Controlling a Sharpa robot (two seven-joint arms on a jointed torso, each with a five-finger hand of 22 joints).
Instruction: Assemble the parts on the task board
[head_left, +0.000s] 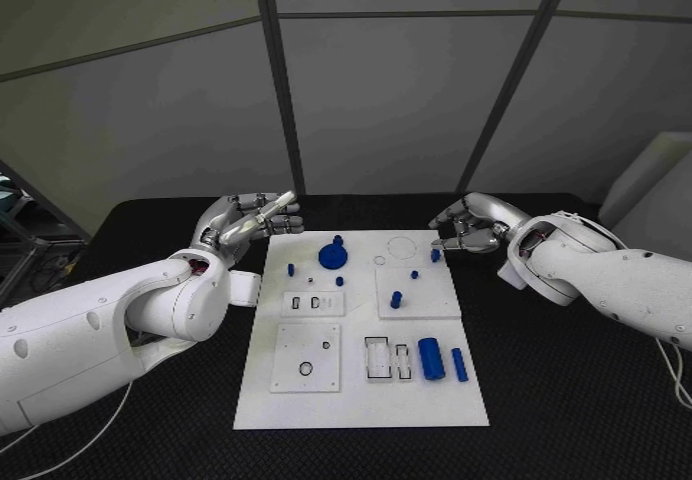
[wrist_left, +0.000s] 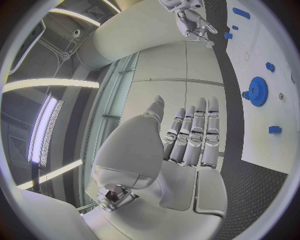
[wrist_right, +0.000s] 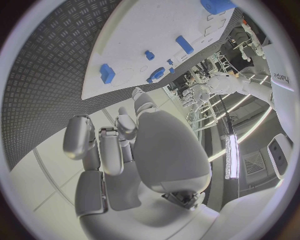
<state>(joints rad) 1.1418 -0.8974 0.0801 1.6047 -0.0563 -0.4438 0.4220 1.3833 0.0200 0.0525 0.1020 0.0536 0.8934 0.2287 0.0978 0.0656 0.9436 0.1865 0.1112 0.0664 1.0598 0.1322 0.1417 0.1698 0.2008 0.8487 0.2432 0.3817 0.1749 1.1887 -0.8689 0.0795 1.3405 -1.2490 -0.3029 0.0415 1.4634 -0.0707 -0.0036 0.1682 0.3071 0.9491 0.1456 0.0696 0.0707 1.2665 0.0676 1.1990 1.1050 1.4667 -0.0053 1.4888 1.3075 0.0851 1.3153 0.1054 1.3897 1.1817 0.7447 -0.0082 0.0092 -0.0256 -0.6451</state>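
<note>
Black textured desk (head_left: 577, 400). Behind: grey wall panels (head_left: 389, 90) w/ dark dividing strips (head_left: 281, 100). Metal rack (head_left: 22, 240) at left edge. Long ceiling light strips (wrist_left: 47, 130) overhead.

On the table (head_left: 577, 400) lies the task board (head_left: 361, 405), a gear (head_left: 333, 256) at its far end, two cylinders (head_left: 431, 358) near its right edge

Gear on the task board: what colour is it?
Blue; the gear shows best in the left wrist view.

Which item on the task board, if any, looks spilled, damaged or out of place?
Nothing stands out. The task board lies flat and square on the table, the blue gear rests on it at the far end, and two blue cylinders lie side by side near the front. The left hand and right hand hold nothing.
</note>
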